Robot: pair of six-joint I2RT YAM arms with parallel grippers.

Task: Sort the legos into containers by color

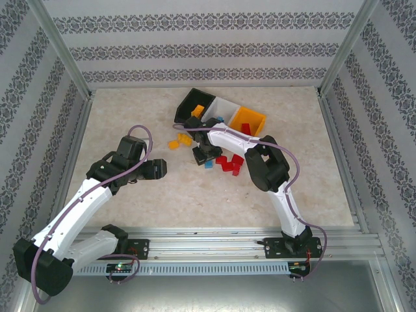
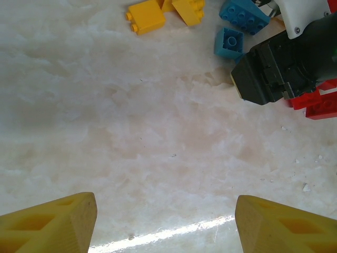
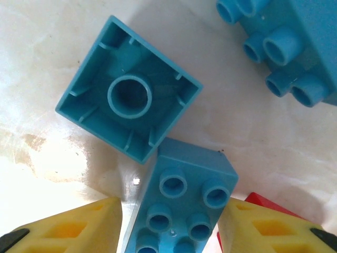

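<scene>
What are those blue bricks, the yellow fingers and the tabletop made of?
Blue bricks: moulded plastic, smooth, faintly glossy; ribbed hollow underside shows. Yellow fingers: likely plastic, matte, with hollow cut-outs. Tabletop: marble-look, shiny glare streak; stone or laminate, unclear.

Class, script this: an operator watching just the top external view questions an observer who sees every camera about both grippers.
Operator: What sits between the fingers of the right gripper?
Observer: A light blue lego, studs up, flanked by a finger on each side.
Operator: And the left gripper?
Observer: Open over bare table, nothing between its fingers.
</scene>
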